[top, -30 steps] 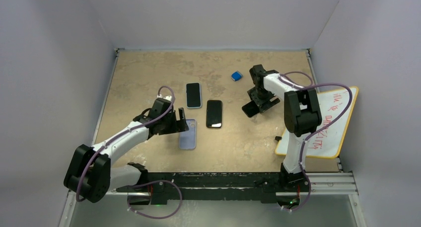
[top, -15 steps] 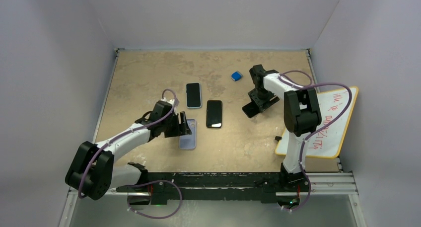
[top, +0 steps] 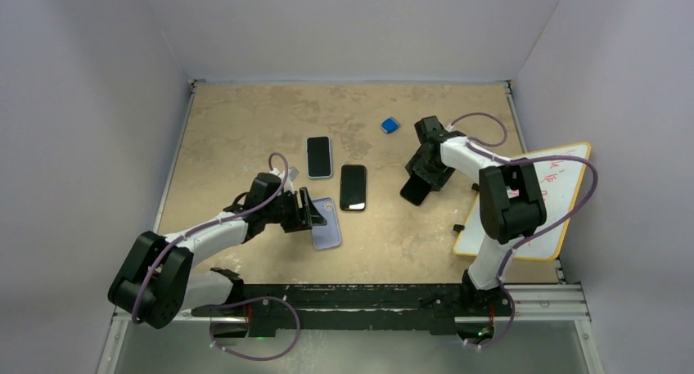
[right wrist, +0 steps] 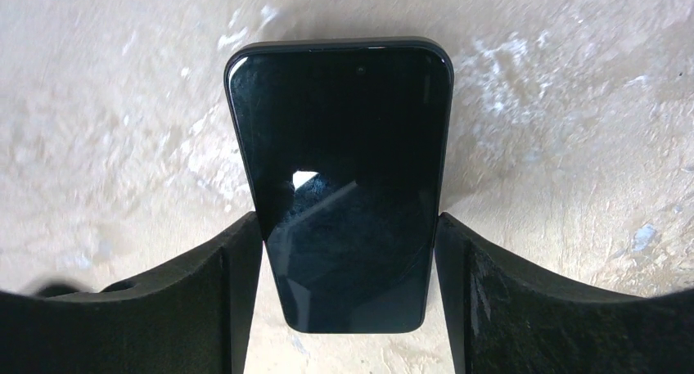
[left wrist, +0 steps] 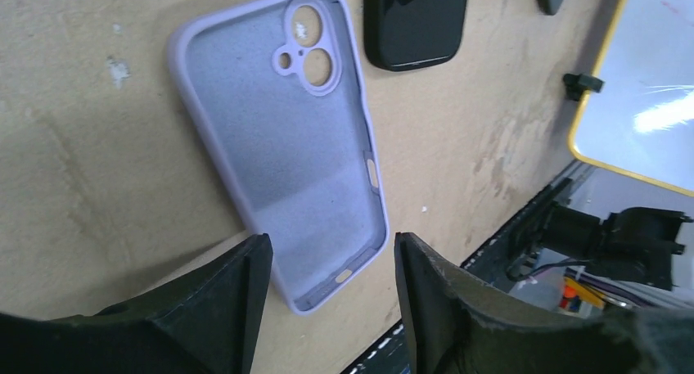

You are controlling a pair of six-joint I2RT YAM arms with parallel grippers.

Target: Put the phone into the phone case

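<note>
Since a second ago the lilac phone case (top: 327, 224) has swung round on the bench (top: 245, 120). It used to lie straight, and now its near end points off to the right. The left arm has reached further in after it. Over on the right, the other arm has drawn its phone a little nearer and turned it.

The left tool (top: 314, 214) stands wide, its two fingers straddling the near end of the case. I cannot tell whether they touch it. The case lies flat with its hollow side up and its camera cut-out at the far end.

Just beyond the left tool is a pale-framed phone (top: 319, 156), screen up. Beside it to the right, and slightly nearer, lies a second black phone (top: 353, 187), close to the far end of the case but apart from it. Further back sits a small blue object (top: 389, 125), on its own.

The right tool (right wrist: 348, 227) is closed on the dark phone (right wrist: 340, 145), one finger pressed against each long edge, screen facing the wrist camera. That phone is right of the middle of the bench, well apart from the case. I cannot tell whether it is clear of the surface.

At the right edge a whiteboard (top: 540, 196) with a yellow rim and red writing overhangs the bench, with a small black piece (top: 459, 227) at its near left corner.
</note>
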